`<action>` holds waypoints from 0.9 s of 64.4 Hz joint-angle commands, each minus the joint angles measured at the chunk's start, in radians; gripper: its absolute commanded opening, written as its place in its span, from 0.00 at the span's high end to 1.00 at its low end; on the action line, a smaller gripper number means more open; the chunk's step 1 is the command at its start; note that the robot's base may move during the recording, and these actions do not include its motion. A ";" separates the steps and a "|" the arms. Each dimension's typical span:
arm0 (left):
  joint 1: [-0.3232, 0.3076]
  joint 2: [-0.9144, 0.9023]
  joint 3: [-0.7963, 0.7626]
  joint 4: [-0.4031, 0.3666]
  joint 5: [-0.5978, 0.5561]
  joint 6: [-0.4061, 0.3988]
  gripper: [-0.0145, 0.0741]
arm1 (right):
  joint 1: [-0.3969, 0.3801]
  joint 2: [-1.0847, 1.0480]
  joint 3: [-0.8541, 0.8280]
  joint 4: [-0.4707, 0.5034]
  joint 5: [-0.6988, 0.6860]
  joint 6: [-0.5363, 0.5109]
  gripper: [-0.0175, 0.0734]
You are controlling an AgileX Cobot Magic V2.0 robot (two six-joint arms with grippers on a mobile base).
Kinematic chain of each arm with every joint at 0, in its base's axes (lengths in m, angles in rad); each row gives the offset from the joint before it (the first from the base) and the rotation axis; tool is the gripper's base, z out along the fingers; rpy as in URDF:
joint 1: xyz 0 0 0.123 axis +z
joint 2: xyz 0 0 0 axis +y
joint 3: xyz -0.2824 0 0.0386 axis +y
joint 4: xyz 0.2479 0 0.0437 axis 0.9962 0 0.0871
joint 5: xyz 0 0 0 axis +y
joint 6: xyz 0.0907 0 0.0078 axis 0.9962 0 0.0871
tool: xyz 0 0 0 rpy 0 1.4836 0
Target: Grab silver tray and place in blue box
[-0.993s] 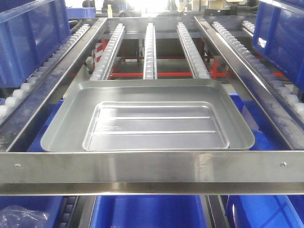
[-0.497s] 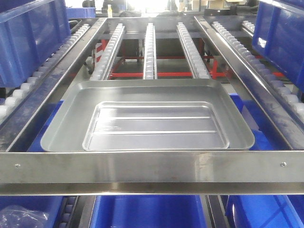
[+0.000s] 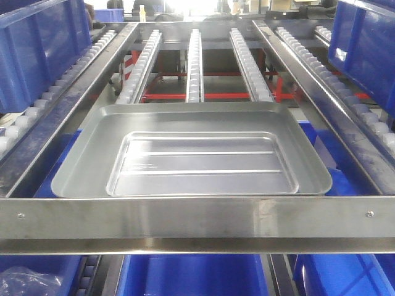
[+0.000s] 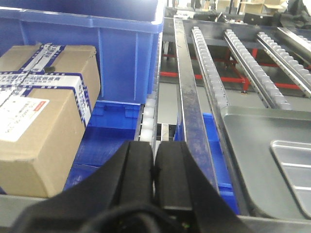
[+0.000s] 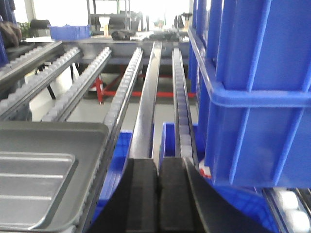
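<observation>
I see three roller rails (image 3: 195, 68) running from the far edge of the rack toward me, with a red frame (image 3: 216, 96) beneath them. A steel crossbar (image 3: 197, 216) spans the near edge. Off the left edge sits a cardboard box (image 4: 39, 111) with a white label (image 4: 19, 119). Crumpled clear plastic (image 3: 28, 282) lies below the near left corner.

Above the silver tray (image 3: 191, 151) the space is open. A steel crossbar (image 3: 197, 219) blocks the front edge. The left blue crate (image 3: 37, 49) and the right blue crate (image 3: 364, 43) wall the side edges.
</observation>
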 commanded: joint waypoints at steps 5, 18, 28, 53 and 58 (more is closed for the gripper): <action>-0.007 0.101 -0.172 -0.001 0.059 -0.004 0.85 | -0.006 0.074 -0.123 -0.007 0.018 -0.011 0.75; -0.007 0.399 -0.393 -0.005 0.297 -0.004 0.85 | -0.006 0.364 -0.340 0.005 0.255 -0.011 0.75; -0.007 0.666 -0.533 -0.005 0.475 -0.004 0.85 | -0.006 0.634 -0.490 0.014 0.456 -0.011 0.75; -0.007 1.069 -0.565 -0.242 0.449 -0.004 0.85 | -0.006 1.051 -0.570 0.228 0.466 -0.011 0.75; -0.007 1.127 -0.565 -0.314 0.413 -0.004 0.85 | -0.006 1.091 -0.570 0.229 0.419 -0.011 0.75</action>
